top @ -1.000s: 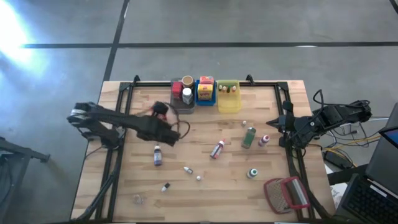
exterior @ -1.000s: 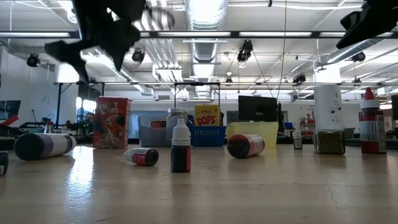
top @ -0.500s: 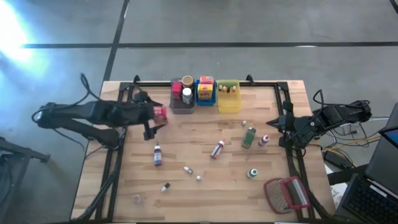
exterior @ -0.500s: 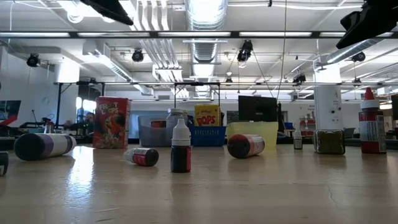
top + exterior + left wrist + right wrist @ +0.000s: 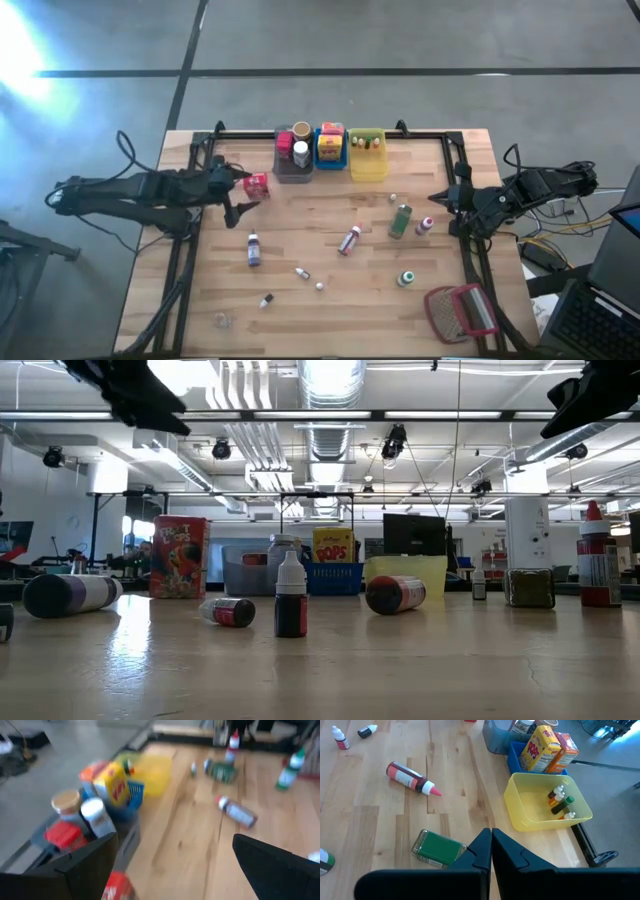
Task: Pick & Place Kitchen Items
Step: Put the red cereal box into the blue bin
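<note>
at the counter's far edge: three bins stand side by side, grey bin (image 5: 291,166), blue bin (image 5: 331,155), yellow bin (image 5: 368,163); i read them as the sorting targets, since they already hold goods while the rest lie loose on the wood.
grey bin load: a white-capped jar (image 5: 300,153) and a tan-lidded jar (image 5: 65,800), with a red packet (image 5: 64,833) low in the bin.
blue bin load: a yellow box (image 5: 541,749) and an orange box (image 5: 566,746), upright, packed close.
yellow bin load: tiny bottles (image 5: 560,803) lying together in one corner (like with like, i judge).
red box: (image 5: 257,184) stands on the counter just beside the grey bin, not in it; my guess is it wants a place among the bins.
left claw: (image 5: 233,189) spread wide and empty, near the red box, which shows between its fingers (image 5: 280,865) in the left wrist view.
left arm pose: stretched out well above the counter from the counter's left side, wrist aimed at the bins.
still loose: green bottle (image 5: 401,219) lying on its side, red-tipped bottle (image 5: 349,240) lying flat, dark dropper bottle (image 5: 253,249), green-capped bottle (image 5: 406,278), small pieces near the front.
right claw: (image 5: 436,199) pressed together, holding nothing, parked at the counter's right edge; that arm waits, folded back.
red-framed mesh thing: (image 5: 461,311) sits at the near right corner, apart from the groceries.
</note>
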`<state>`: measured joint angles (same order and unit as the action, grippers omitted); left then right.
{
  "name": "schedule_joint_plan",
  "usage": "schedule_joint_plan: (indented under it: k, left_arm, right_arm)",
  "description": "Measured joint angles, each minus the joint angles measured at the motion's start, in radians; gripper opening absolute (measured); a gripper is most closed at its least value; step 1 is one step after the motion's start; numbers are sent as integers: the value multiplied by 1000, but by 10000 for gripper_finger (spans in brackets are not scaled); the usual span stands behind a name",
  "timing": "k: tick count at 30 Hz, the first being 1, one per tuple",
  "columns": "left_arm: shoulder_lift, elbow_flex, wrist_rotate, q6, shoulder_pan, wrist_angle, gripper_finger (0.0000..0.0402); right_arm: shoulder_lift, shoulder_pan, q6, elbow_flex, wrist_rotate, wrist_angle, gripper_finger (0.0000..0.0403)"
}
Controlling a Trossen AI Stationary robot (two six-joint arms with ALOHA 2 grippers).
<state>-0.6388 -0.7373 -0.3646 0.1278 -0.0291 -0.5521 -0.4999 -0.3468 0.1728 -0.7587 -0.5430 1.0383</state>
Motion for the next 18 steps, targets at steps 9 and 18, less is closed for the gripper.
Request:
schedule_joint_plan:
  k: [9, 18]
  left_arm:
    - [-6, -1, -96, -49, 29, -273, 399]
    - [-29, -8, 15, -185, 254, -364, 399]
  right_arm:
    - [0, 0, 0, 0, 0, 0, 8]
    - [0, 0, 0, 0, 0, 0, 8]
